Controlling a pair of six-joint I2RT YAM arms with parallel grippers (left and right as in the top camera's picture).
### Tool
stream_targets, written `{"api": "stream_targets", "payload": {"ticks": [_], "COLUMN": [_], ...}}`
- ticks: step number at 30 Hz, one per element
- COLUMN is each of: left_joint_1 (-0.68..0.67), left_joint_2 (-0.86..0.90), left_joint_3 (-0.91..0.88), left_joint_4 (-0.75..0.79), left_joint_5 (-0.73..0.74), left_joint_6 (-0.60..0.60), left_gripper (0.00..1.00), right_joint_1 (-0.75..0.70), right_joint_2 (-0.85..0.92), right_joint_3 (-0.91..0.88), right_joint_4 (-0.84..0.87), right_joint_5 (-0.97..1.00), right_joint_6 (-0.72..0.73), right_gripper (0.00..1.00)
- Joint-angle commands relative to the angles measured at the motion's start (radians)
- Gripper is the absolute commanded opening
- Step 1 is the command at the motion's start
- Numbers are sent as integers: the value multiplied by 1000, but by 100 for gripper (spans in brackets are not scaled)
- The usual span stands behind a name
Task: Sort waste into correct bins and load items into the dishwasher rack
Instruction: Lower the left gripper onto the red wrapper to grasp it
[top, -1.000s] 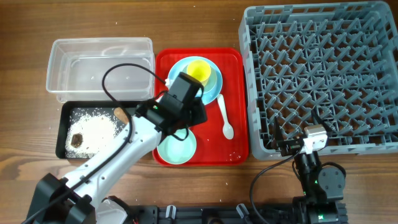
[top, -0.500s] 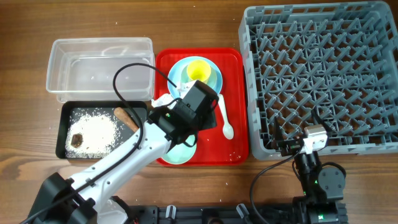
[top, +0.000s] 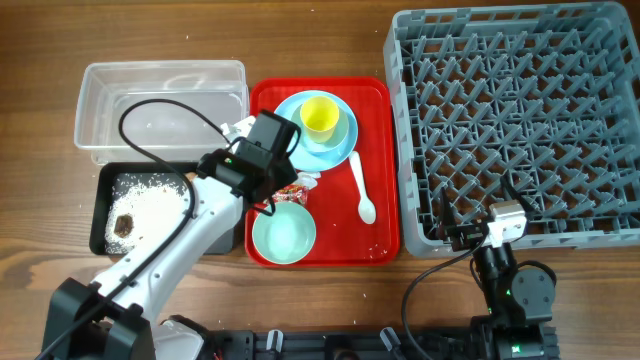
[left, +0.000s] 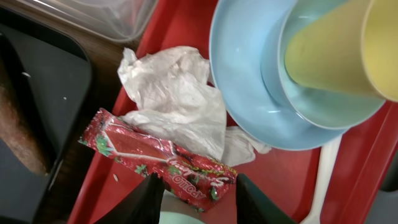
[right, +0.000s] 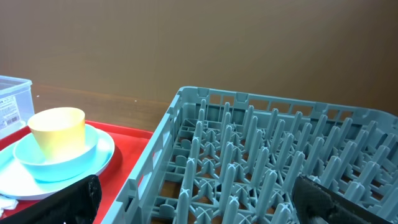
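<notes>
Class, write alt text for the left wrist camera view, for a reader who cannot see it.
A crinkled red-and-white snack wrapper lies on a flat red tray just ahead of the left gripper, whose jaws stand open. Crumpled white tissue sits behind it, beside a light blue round plate carrying a small light blue bowl with a small yellow cup in it.

The snack wrapper (left: 163, 160) carries upside-down lettering, unreadable.

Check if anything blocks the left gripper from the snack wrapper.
Nothing visible does. The left gripper hangs open directly over the snack wrapper, which lies exposed on the red tray, touching the tissue.
</notes>
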Motion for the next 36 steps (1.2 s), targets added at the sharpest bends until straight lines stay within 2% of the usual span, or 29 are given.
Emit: {"api": "stream_targets", "payload": {"ticks": [1,5,9,12,15,21,25,29,36], "left_joint_1": [15,5,0,-21,-57,-86,-90,-90,-90], "left_joint_2": [14,50,86,122,155,195,195,195,199], "left_joint_3": [8,8,6,6,6,6,6,6,-28], "left_joint_4": [-2,11,3,3,23,64,20,-39,17], "left_joint_5": [-24,-24,-24,-20,-5,-10,-13,-28,-28], "left_joint_6": [-14,-32,-32,-32,-33,-32,-32,-32,-62], "left_gripper": [39,45,46,61,68,68,58,58,58], "right_joint_1": [-3,-3,-3,-3,-3,-3,-3,-3,-3], "right_joint_2": [-10,-10,-10,-10,-10,-10,-10,-10,-10], "right_joint_3": [-1,-1,-1,-1,-1,-1,-1,-1,-1], "right_joint_4": [3,3,3,3,3,3,3,3,3], "right_joint_5": [-13,-13,-13,-13,-13,-13,-13,-13,-13], "right_joint_6": [-9,-9,-9,-9,-9,-8,-9,-9,-9], "right_gripper": [100,100,100,100,100,100,100,100,100]}}
